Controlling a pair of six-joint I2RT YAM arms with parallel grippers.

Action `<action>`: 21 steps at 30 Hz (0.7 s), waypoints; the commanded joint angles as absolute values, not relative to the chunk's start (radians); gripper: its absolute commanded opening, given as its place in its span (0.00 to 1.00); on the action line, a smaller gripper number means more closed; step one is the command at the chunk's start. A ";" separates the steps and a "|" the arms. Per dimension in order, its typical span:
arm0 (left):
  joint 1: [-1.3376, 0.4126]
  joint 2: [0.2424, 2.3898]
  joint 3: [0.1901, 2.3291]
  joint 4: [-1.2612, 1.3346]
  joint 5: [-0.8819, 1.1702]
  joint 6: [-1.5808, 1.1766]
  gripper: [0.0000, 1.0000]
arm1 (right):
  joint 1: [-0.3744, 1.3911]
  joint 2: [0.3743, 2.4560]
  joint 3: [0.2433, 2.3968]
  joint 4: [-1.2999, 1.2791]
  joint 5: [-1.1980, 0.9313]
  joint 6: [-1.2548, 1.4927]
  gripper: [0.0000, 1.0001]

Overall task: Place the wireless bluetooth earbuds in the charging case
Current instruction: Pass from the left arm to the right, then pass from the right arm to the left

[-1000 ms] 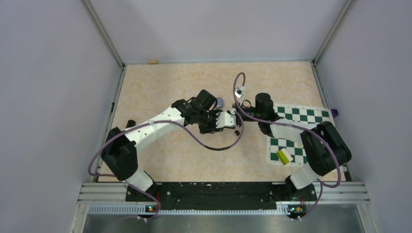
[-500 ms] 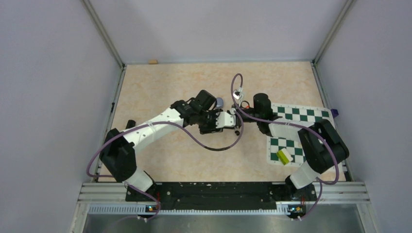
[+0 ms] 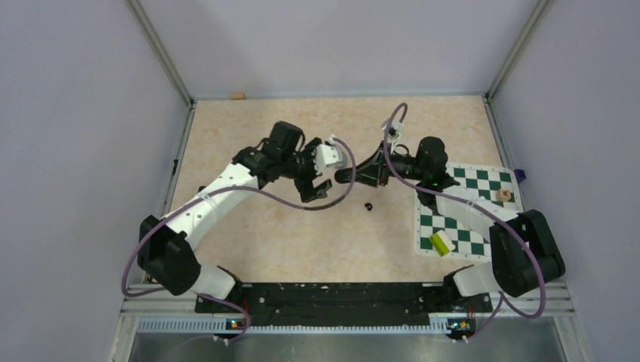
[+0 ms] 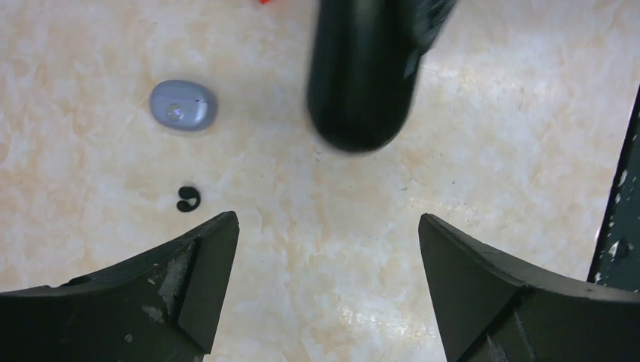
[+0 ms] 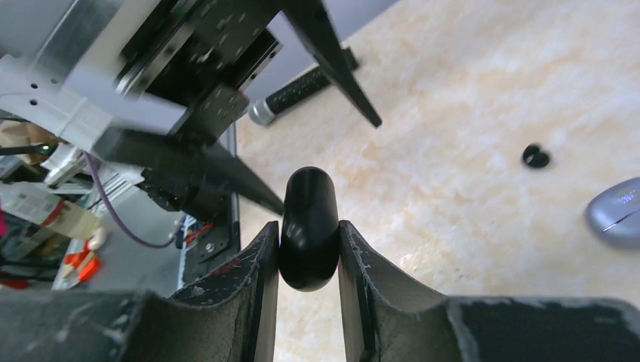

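My right gripper (image 5: 308,226) is shut on a glossy black charging case (image 5: 309,219), holding it above the table by one end. The case looms near the top of the left wrist view (image 4: 362,75) and shows mid-table from above (image 3: 346,175), just ahead of the right gripper (image 3: 362,175). A tiny black earbud (image 3: 369,205) lies on the table below it (image 4: 188,199) (image 5: 536,156). A closed lilac-grey rounded case (image 4: 183,105) (image 5: 615,213) rests near that bud. My left gripper (image 4: 326,222) (image 3: 330,175) is open and empty, left of the black case.
One green checkered mat lies at the right, with a yellow-green block (image 3: 441,241) and a small tan piece (image 3: 504,194) on it. A wooden block (image 3: 238,96) sits by the back wall. Purple cables arc over both arms.
My left gripper has opened and risen. The right gripper has closed on the black case and lifted it. The black earbud now lies uncovered.
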State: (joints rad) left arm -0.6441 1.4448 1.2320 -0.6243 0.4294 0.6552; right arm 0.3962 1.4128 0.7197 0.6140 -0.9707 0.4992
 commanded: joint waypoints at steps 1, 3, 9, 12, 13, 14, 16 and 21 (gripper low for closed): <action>-0.484 1.402 1.318 -0.555 0.738 0.495 0.95 | 0.354 1.303 0.705 0.755 -1.000 0.494 0.09; -0.430 1.430 1.345 -0.515 0.863 0.415 0.97 | 0.350 1.254 0.686 0.795 -0.997 0.476 0.08; -0.424 1.560 1.401 -0.225 1.211 -0.015 0.91 | 0.349 1.085 0.596 0.901 -0.909 0.395 0.09; -0.432 1.565 1.240 0.265 1.258 -0.416 0.90 | 0.336 1.038 0.560 0.975 -0.846 0.424 0.09; -0.434 1.568 1.198 0.400 1.261 -0.508 0.90 | 0.327 1.036 0.555 0.990 -0.830 0.441 0.09; -0.434 1.571 1.159 0.514 1.267 -0.591 0.89 | 0.320 1.034 0.549 0.997 -0.807 0.451 0.08; -0.434 1.573 1.099 0.692 1.271 -0.709 0.89 | 0.317 1.035 0.536 1.007 -0.755 0.451 0.09; -0.458 1.551 1.053 0.800 1.268 -0.766 0.91 | 0.316 1.081 0.484 1.107 -0.656 0.512 0.09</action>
